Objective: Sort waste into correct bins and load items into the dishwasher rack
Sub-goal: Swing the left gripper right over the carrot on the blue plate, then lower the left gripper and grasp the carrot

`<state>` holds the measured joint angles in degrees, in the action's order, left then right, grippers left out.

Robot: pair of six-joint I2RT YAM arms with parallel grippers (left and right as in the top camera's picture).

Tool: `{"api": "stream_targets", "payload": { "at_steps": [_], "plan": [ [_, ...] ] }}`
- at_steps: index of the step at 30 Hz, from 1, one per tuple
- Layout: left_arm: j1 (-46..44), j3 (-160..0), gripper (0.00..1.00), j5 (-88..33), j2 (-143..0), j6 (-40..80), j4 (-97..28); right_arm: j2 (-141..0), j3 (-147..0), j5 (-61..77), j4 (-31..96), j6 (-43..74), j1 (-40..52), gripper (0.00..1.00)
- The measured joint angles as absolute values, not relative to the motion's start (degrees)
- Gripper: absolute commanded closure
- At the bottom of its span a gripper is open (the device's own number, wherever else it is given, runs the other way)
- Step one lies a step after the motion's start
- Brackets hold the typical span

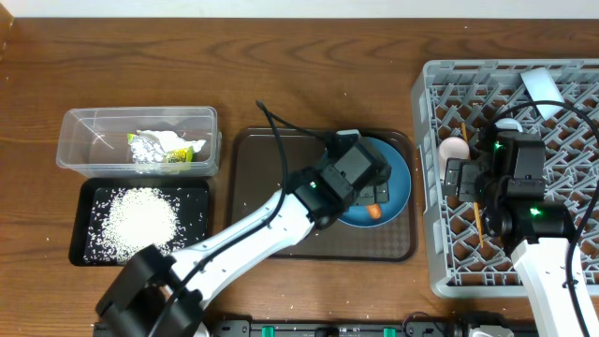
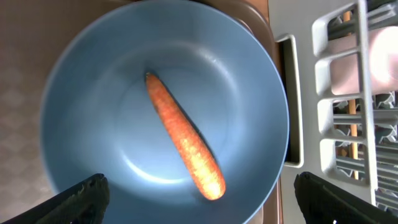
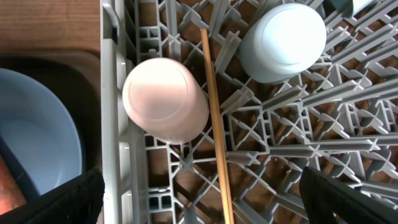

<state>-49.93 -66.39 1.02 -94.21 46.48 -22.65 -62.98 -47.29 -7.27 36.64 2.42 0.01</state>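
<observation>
Left claw (image 2: 199, 193) hangs spread wide over the carrot (image 2: 183, 144) on the plate (image 2: 81, 81). Best to straddle its middle crosswise, descend, then close gently. Right claw (image 3: 202, 199) gapes too, over the rack (image 3: 111, 93).

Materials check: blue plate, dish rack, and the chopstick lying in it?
Blue plate: smooth, even colour, soft sheen; likely plastic or melamine, possibly glazed ceramic. Rack: grey moulded plastic, matte, with lattice ribs. Chopstick: brown, matte, thin; looks wooden.

Brown wooden table (image 1: 281, 75), grain running left to right, evenly and softly lit. Beyond its far edge, pale strip (image 1: 299, 6), wall or floor unclear.
</observation>
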Motion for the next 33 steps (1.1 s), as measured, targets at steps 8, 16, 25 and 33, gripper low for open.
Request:
{"api": "stream_targets", "payload": {
  "at_steps": [8, 16, 25, 33],
  "plan": [
    [-49.7, -66.4, 0.13, -3.5, -95.3, 46.5, -22.2, -63.0, -47.3, -7.2, 36.6, 2.4, 0.0, 0.01],
    [-51.2, -66.4, 0.24, -2.8, -95.3, 46.5, -22.0, -63.0, -47.3, -7.2, 36.6, 2.4, 0.0, 0.01],
    [-53.2, -66.4, 0.25, 1.8, -100.1, 48.6, -19.2, -63.0, -47.3, -7.2, 36.6, 2.4, 0.0, 0.01],
    [-53.2, -66.4, 0.25, 3.5, -105.0, 52.5, -16.1, -63.0, -47.3, -7.2, 36.6, 2.4, 0.0, 0.01]
  ]
}}
